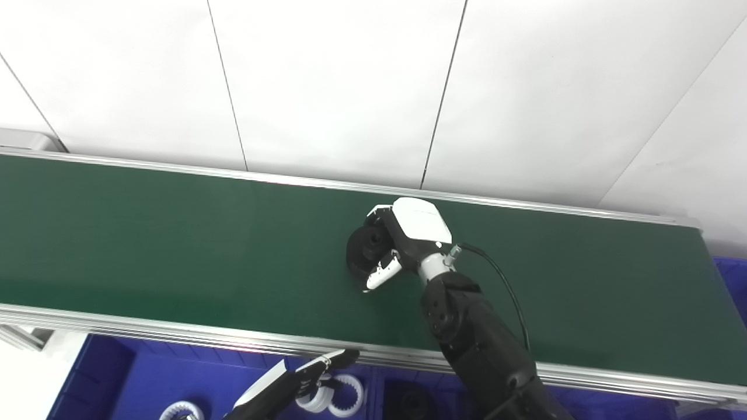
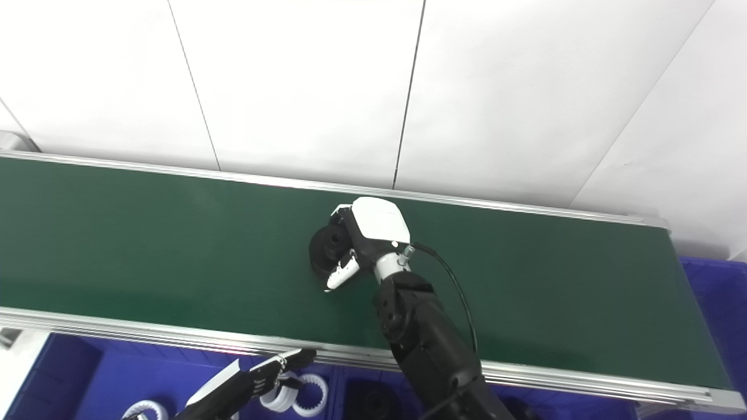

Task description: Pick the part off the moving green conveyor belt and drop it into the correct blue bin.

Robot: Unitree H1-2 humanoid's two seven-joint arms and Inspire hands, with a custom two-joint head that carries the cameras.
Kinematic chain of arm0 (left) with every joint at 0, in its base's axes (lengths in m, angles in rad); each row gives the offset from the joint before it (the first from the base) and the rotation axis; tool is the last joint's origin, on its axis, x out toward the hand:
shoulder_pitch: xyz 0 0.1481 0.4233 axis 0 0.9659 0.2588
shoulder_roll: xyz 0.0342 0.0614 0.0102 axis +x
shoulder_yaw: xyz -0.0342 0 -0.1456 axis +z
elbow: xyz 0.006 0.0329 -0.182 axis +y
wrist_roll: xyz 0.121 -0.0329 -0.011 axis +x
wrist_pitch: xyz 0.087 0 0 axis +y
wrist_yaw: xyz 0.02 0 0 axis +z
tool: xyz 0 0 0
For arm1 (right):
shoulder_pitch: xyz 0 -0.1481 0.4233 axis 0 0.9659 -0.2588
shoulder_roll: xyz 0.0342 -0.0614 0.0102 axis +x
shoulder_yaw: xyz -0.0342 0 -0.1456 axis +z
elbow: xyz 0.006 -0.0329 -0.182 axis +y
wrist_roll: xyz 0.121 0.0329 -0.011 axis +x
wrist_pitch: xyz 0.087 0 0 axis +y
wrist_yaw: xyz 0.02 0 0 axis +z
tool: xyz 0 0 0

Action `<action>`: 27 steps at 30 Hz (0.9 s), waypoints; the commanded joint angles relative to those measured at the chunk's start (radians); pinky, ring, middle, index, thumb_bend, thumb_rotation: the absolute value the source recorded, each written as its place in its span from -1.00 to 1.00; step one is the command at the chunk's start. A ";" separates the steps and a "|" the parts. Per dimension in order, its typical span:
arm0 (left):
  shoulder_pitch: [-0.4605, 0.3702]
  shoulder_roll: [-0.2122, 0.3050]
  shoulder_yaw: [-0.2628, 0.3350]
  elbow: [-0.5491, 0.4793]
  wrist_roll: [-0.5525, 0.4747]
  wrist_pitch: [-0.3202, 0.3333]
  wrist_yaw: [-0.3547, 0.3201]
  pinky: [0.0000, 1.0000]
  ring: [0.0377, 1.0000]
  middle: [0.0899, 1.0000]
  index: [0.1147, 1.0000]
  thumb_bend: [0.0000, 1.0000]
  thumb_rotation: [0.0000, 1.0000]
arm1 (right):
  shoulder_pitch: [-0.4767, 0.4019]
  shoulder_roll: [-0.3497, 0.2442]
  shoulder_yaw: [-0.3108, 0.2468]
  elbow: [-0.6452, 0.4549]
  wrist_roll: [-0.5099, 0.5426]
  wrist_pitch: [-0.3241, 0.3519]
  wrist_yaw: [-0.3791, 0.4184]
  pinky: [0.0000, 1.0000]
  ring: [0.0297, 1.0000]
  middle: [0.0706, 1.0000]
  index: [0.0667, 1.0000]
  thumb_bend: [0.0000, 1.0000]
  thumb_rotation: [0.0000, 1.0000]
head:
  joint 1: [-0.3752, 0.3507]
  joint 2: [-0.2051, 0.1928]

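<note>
right hand [image 1: 402,242] grasping black part [image 1: 365,251], half hidden | left hand [image 1: 292,382] cropped, grip unclear

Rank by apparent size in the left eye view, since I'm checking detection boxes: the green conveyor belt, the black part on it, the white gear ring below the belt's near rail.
1. green conveyor belt, largest by far.
2. black part, partly covered by the right hand.
3. white gear ring, similar in size and partly hidden, so this order is unsure.

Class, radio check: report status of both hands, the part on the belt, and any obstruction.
Right hand wrapped around black part on green belt. Left hand low over blue bin, holding nothing seen. Nothing else on belt.
</note>
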 commanded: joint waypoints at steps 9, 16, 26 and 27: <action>0.020 0.004 0.012 -0.073 -0.007 -0.037 0.005 0.78 0.92 0.97 0.85 0.96 -0.53 | 0.066 -0.015 -0.033 -0.371 -0.034 0.016 0.049 0.11 -0.02 -0.03 -0.19 0.03 -1.00 | 0.013 0.081; 0.045 0.015 0.027 -0.102 -0.027 -0.037 -0.021 0.77 0.93 0.99 0.88 0.91 -0.49 | 0.213 0.001 -0.124 -0.647 -0.012 0.018 0.060 -0.10 -0.09 -0.02 -0.17 0.03 -1.00 | 0.034 0.147; 0.056 0.009 0.042 -0.158 -0.022 -0.037 -0.043 0.54 0.85 1.00 0.94 0.87 -0.47 | 0.562 -0.027 -0.177 -0.902 0.040 -0.036 0.059 -0.05 -0.04 -0.06 -0.18 0.03 -1.00 | 0.091 0.222; 0.057 0.009 0.041 -0.162 -0.017 -0.037 -0.039 0.65 0.89 1.00 0.96 0.87 -0.47 | 0.593 -0.032 -0.175 -0.909 0.044 -0.045 0.056 -0.04 -0.05 -0.06 -0.18 0.03 -1.00 | 0.091 0.223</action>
